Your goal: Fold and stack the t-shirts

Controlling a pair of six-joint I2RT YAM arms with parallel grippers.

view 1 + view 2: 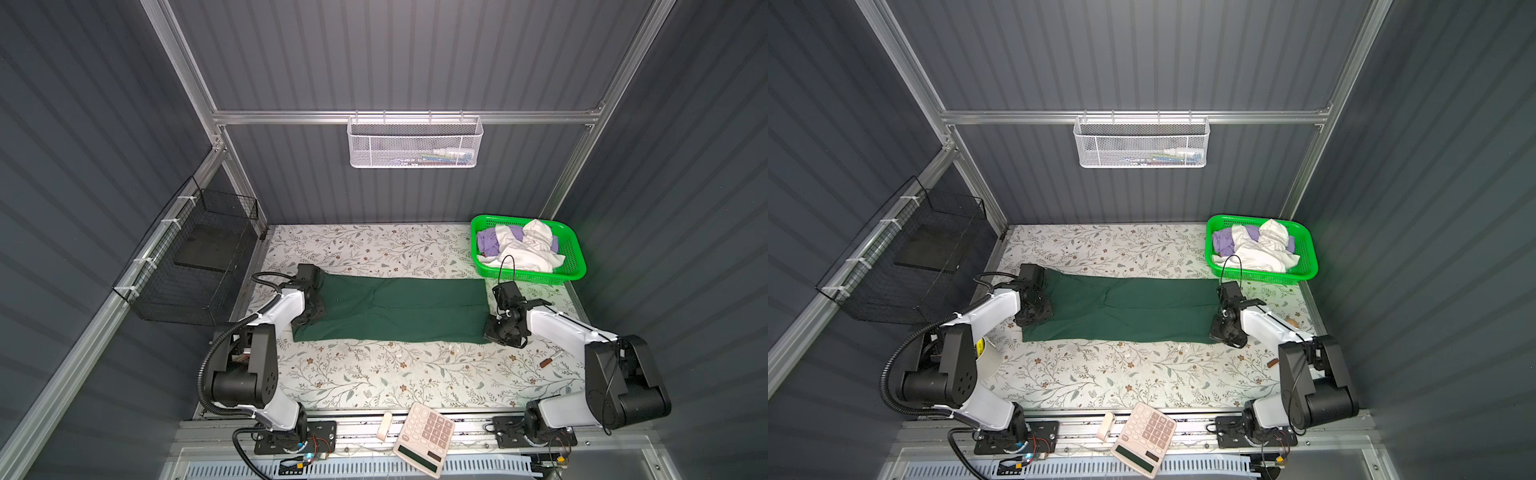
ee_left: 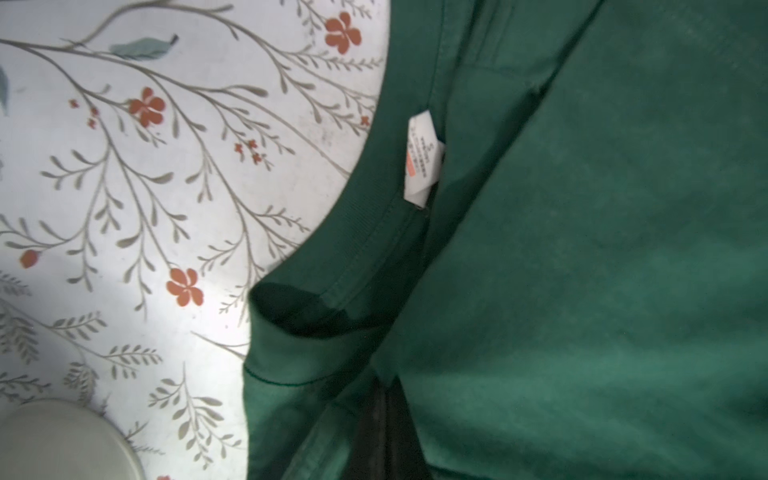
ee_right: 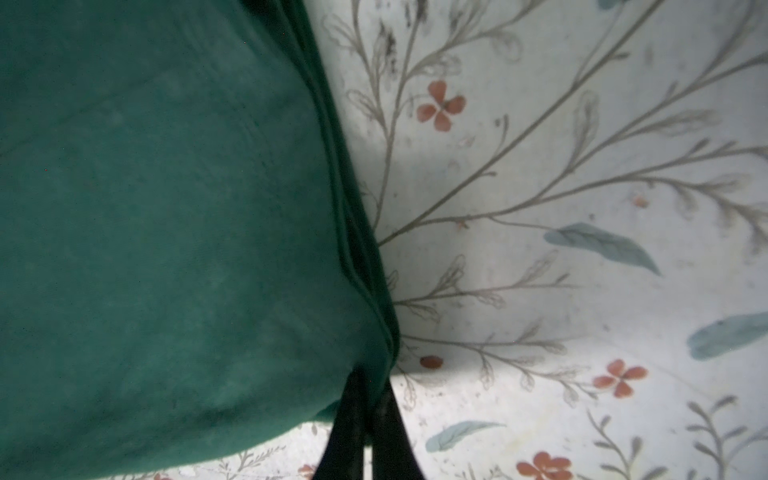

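L pincer (image 1: 318, 311): closed, pinching the collar end of green tee (image 1: 399, 307); dark finger (image 2: 374, 424) half under cloth, neck label (image 2: 422, 158) just beside. R pincer (image 1: 494, 328): closed on the hem end, fingers (image 3: 345, 432) clamped on the cloth edge. Tee: folded to a long strip, flat, mid-table, long axis 9–3 o'clock; L arm has the 9 end, R arm the 3 end, each nearest its own. Next move prob. an end-to-end fold along that axis; risk: layers slipping apart. Surface: floral table cover (image 1: 374, 374), bare at 6 o'clock of the strip. Green basket (image 1: 523, 276) at 2 o'clock, near R pincer, w/ crumpled white & lilac tees (image 1: 528, 245), unfolded. Calculator (image 1: 424, 440) at 6, front rail. Black wire rack (image 1: 187, 266) at 9–10, side wall. White mesh tray (image 1: 415, 145) at 12, back wall.
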